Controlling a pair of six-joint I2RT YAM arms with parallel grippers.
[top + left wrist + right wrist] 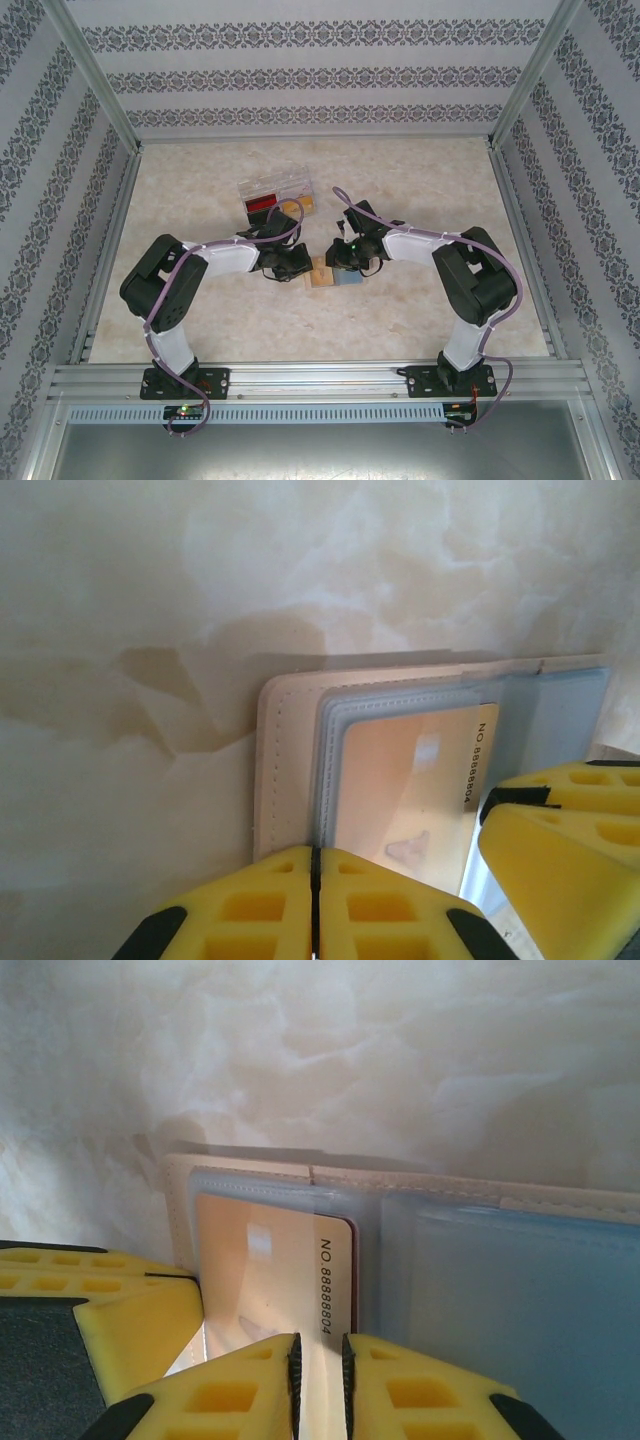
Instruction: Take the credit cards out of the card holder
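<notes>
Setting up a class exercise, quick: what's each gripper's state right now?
Left gripper: shut, at the edge of the card holder.
Right gripper: barely open, over the orange card.

Open card holder (520, 1290), orange-yellow card (262, 1280) sleeved inside

Card holder (333, 275), clear box (275, 198) on table (420, 180)
</notes>
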